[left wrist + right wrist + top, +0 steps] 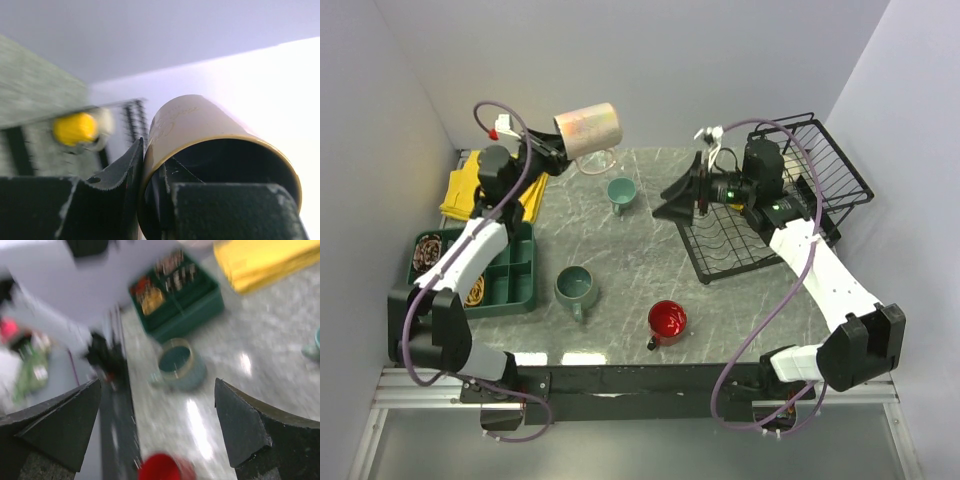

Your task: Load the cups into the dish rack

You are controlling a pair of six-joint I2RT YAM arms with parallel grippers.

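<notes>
Gleaming marbled tabletop (630, 255), pale walls (670, 60)

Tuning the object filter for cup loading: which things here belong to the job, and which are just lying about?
Job: pale pink mug, held in the air by the left gripper; small teal mug; grey-green mug; red mug; dish rack.
Lying about: green compartment tray; yellow cloth.
</notes>
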